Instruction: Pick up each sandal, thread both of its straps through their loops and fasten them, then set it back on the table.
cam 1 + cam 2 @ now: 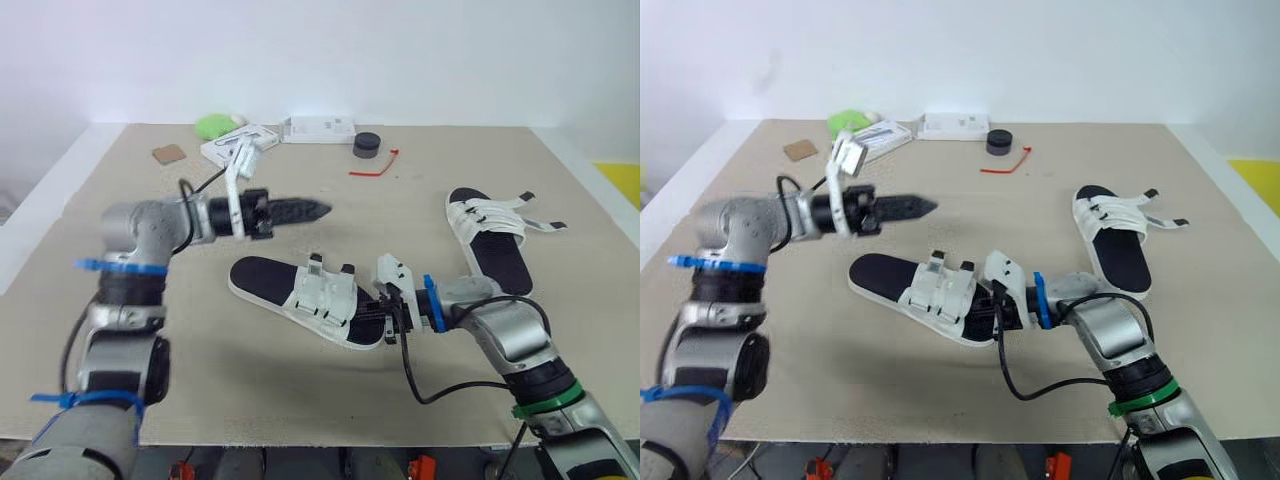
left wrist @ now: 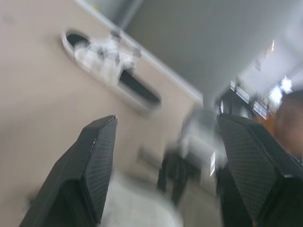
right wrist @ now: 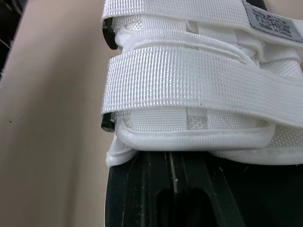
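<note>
left gripper: open, raised over bench
right gripper: against near sandal, can't tell grip
far sandal: right, straps loose

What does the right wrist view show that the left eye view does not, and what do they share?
Right wrist view: the weave of two white straps and a grey label. Left eye view: the far sandal with loose straps, the left pincer, and the right pincer at the near sandal. Shared: the near sandal and the table.
</note>
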Controlling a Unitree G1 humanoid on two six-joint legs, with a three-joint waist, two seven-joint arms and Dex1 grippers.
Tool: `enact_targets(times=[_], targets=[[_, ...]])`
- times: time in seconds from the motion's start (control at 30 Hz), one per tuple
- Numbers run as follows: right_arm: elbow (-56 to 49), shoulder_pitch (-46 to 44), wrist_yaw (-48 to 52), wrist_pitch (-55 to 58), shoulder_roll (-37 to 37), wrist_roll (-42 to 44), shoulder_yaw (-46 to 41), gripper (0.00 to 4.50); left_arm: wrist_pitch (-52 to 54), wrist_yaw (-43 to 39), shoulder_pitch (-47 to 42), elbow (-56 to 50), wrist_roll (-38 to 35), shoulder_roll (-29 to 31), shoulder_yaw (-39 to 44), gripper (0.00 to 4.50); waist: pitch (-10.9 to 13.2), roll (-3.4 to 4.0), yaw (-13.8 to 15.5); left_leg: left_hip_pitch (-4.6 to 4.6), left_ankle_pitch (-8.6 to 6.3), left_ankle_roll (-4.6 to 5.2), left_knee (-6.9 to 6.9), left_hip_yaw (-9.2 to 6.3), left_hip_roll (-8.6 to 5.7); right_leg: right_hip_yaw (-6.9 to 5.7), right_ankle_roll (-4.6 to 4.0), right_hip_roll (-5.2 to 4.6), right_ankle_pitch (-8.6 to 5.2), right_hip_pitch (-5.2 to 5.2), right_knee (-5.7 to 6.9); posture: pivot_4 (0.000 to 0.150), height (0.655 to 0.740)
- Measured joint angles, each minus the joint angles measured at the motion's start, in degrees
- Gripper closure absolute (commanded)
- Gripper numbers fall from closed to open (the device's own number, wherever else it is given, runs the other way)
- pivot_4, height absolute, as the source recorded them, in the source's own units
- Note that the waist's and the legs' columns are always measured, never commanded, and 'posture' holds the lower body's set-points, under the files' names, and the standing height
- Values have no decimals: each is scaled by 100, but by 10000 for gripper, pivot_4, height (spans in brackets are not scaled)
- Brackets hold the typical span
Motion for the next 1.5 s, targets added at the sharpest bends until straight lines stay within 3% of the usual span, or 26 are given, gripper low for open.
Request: enact_targets(times=[0.17,0.33,0.57,0.8,1.0,1.27,1.3,1.5], targets=[[-562,-120,-338,778,-377,-15,-16,45000,-1337,-764,913,-897,362,441,-442,10319,13,-20,62,-21,4,3,6,2,1,6,-23,0,-3,-25,-1,1500,7400],[-1072,-382,-566,1825,-937,158,-243,45000,-2538,-947,1695,-1088,983,518,-854,10319,17,-21,69,-68,5,5,3,2,8,7,-13,10,9,-79,1,1500,7400],[-1858,-291,-524,2352,-1766,608,-859,45000,-3795,-972,2133,-1122,1783,560,-1286,10319,26,-10,80,-87,-6,23,0,4,8,8,-13,11,4,-99,0,1500,7400],[-2688,842,-380,2373,-2055,1410,-2337,45000,-4010,-834,2133,-941,2011,432,-1370,10319,26,-11,85,-86,-10,32,4,4,9,7,-5,12,-2,-98,2,1500,7400],[-3265,1536,-829,2588,-1671,2122,-3401,45000,-4065,-699,1957,-716,2190,69,-1576,10319,26,-12,82,-84,-8,36,24,5,9,7,0,14,10,-86,2,1500,7400],[-3830,2696,-1719,2400,-795,2481,-4268,45000,-4043,-455,1732,-412,2327,-295,-1754,42816,23,-8,91,-81,-5,41,44,4,9,10,-15,14,11,-73,2,1500,7400],[-3831,2808,-1836,2352,-694,2492,-4301,45000,-4006,-395,1729,-394,2329,-347,-1753,44539,23,-9,91,-78,-4,42,47,4,9,10,-17,15,12,-70,2,1500,7400],[-3868,3102,-2196,2093,-570,2616,-4314,45000,-3640,156,1789,-499,2279,-464,-1589,44539,22,-6,71,-74,15,72,56,5,11,10,-20,14,39,-69,2,1500,7400]])
